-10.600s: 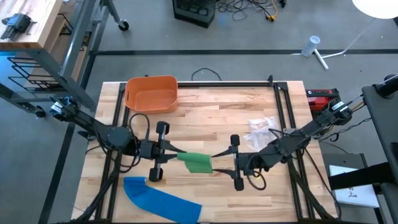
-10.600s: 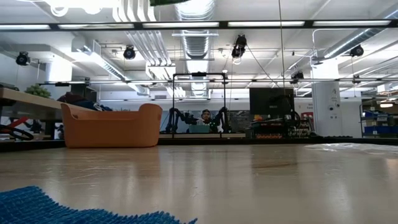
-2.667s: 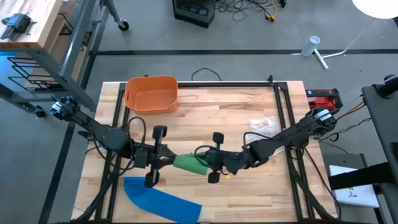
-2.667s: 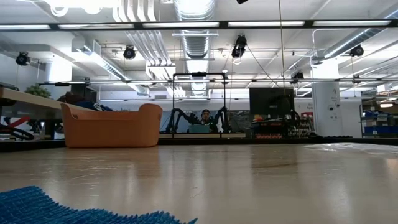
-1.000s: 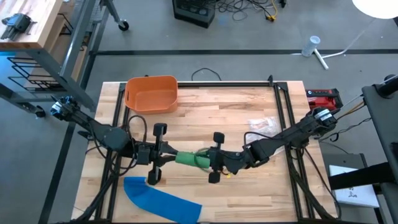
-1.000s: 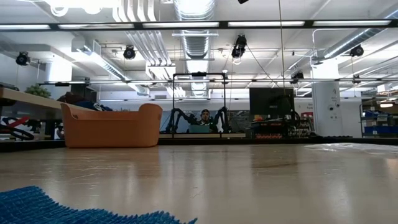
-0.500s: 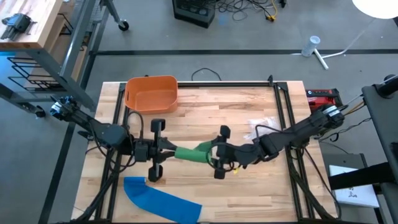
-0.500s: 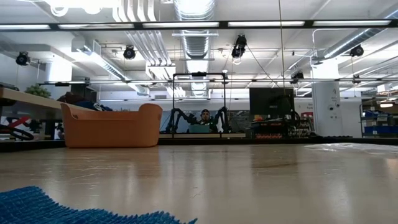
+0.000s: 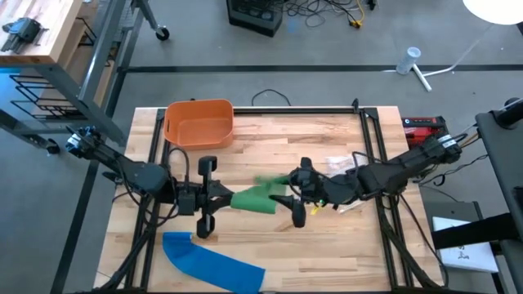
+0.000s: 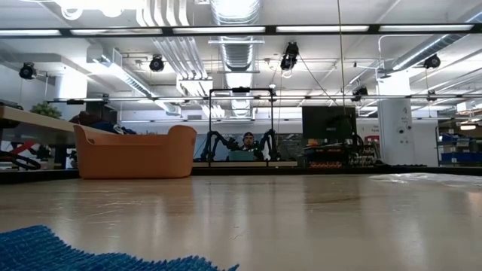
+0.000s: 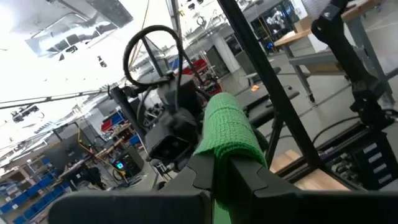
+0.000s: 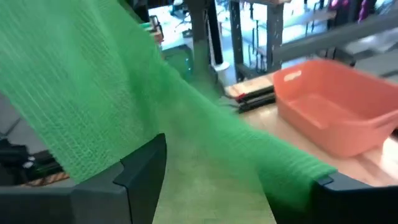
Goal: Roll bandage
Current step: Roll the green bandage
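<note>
Left gripper [image 9: 222,198] clamps the green bandage [image 9: 255,198] mid-table; right gripper [image 9: 288,194] splayed around its end.

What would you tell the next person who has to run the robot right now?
Left gripper: jaws shut on one end of the green bandage, held up over the table's middle.
Right gripper: jaws open, at the bandage's other end; the loose end drapes across them in the right wrist view.
Blue cloth lies flat at the table's front edge; orange bin sits at the back left.
Done: bandage partly rolled into a bundle.
Left: regrip the loose end and finish rolling.
</note>
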